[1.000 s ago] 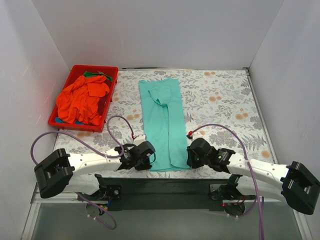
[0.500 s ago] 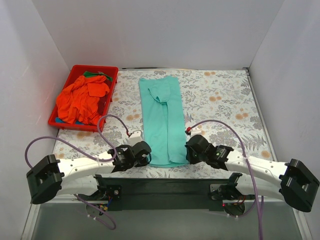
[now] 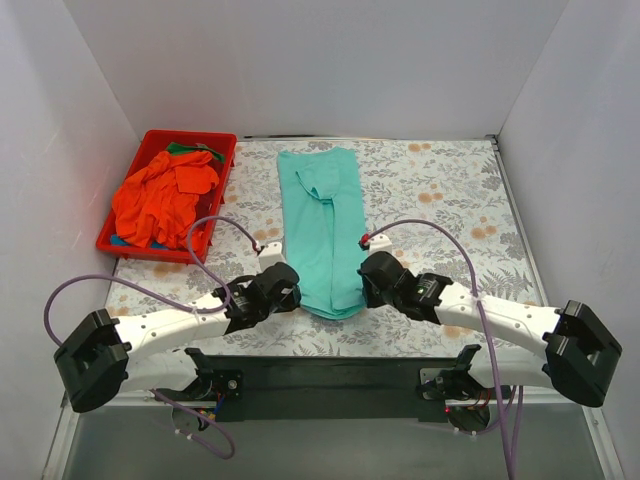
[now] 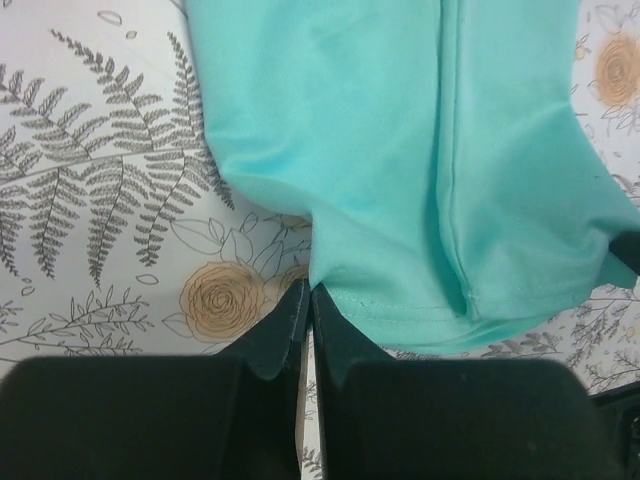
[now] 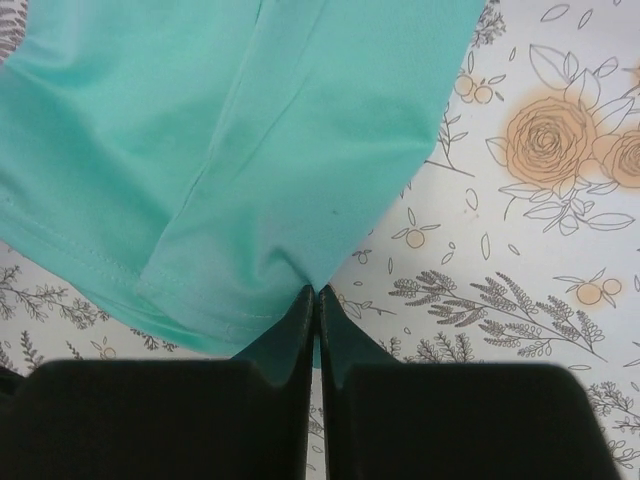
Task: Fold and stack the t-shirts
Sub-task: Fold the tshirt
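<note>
- Red bin is sitting at the upper left of the top view, on the far left part of the floral counter.
- A crumpled orange-red t-shirt is filling most of the bin, with a bit of green cloth peeking out at its far end.
- Below the bin, the left arm is reaching in from the lower left, and a purple cable is looping above it.
- The left end effector is lying at the left side of the near hem of the teal t-shirt.
- In the left wrist view, this end effector is pressing its two fingers together on the left corner of the hem, pinching the teal t-shirt there.
- The teal t-shirt is lying folded into a long narrow strip in the centre of the top view, running from the far edge of the counter down toward the arms, with a sleeve fold showing in its upper half.
- Its near end is bunching into a rounded edge between the two end effectors.
- The right end effector is touching the right side of that same near end.
- In the right wrist view, this end effector is pinching the edge of the teal t-shirt just above the hem, its fingers closed tight together.
- Right of the shirt, the flower-printed counter is showing.
</note>
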You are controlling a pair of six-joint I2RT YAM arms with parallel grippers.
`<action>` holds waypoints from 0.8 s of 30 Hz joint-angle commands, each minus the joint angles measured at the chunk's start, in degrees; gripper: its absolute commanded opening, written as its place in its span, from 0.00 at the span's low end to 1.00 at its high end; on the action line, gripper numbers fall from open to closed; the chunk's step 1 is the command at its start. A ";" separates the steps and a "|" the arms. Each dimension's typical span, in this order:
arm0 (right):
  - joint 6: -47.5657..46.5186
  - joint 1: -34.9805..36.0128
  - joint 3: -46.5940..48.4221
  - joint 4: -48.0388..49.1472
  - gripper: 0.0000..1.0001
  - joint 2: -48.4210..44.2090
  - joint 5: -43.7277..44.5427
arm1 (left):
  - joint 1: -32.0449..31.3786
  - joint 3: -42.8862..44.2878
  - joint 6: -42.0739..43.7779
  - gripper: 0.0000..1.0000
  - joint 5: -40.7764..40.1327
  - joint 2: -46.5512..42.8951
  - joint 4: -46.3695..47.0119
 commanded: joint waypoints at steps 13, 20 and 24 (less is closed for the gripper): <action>-6.55 -6.14 11.01 1.62 0.04 4.10 3.92 | 8.50 3.54 9.40 0.00 1.12 -0.83 8.79; -9.89 -11.77 15.05 5.57 0.04 7.44 0.49 | 12.72 6.70 12.66 0.00 4.29 4.44 16.44; -12.17 -14.76 18.30 7.15 0.03 10.78 -1.44 | 15.36 9.34 14.41 0.00 4.99 8.04 19.08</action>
